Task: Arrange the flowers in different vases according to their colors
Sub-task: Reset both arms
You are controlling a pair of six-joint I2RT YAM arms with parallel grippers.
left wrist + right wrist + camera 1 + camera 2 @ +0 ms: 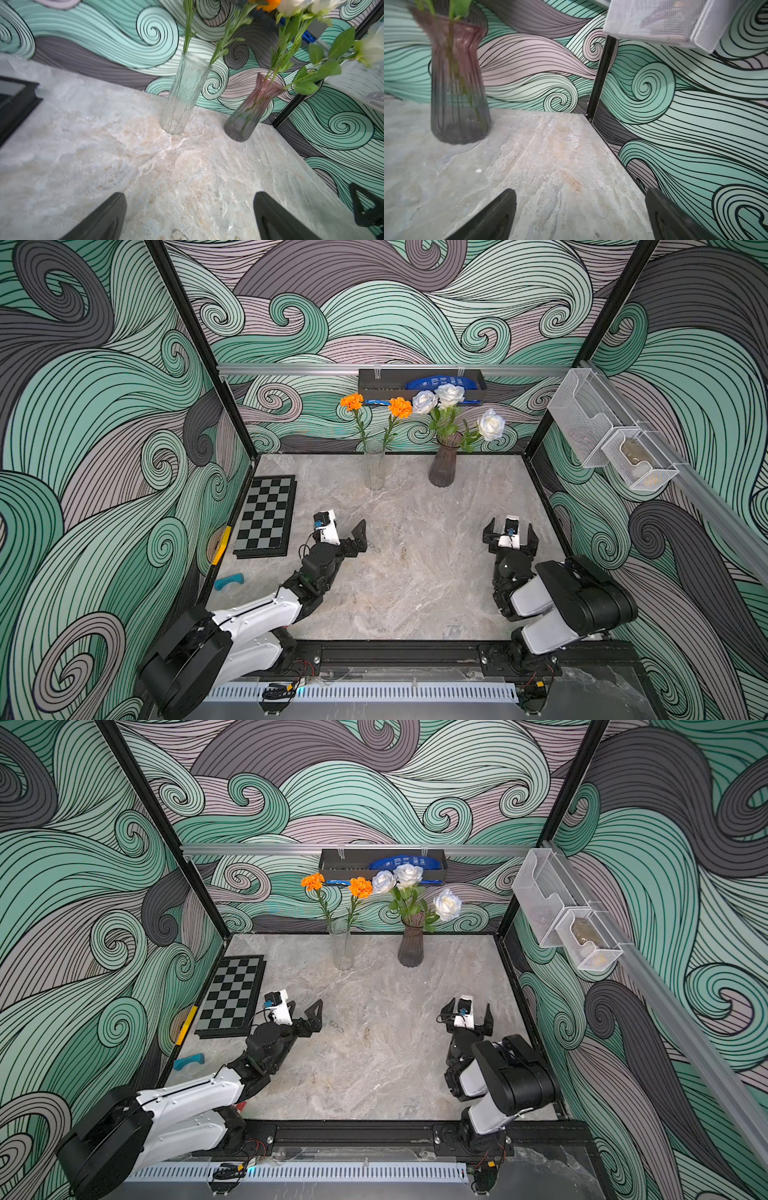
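Observation:
Two orange flowers [352,402] [400,407] stand in the tall clear vase [374,466] at the back of the table. To its right, three white roses [451,394] with green leaves stand in the purple-grey ribbed vase [444,466]. The left wrist view takes in both vases, clear [182,97] and purple [247,116]; the right wrist view only the purple vase [456,87]. My left gripper [303,1011] [189,194] hovers over bare marble near the front left, open and empty. My right gripper [511,527] [581,190] is at the front right, open and empty too.
A chessboard [266,516] lies along the left edge, with a yellow strip [220,545] and a teal piece [228,581] nearer the front. A black rack [419,385] with a blue packet hangs on the back wall. Mesh baskets [615,443] hang on the right wall.

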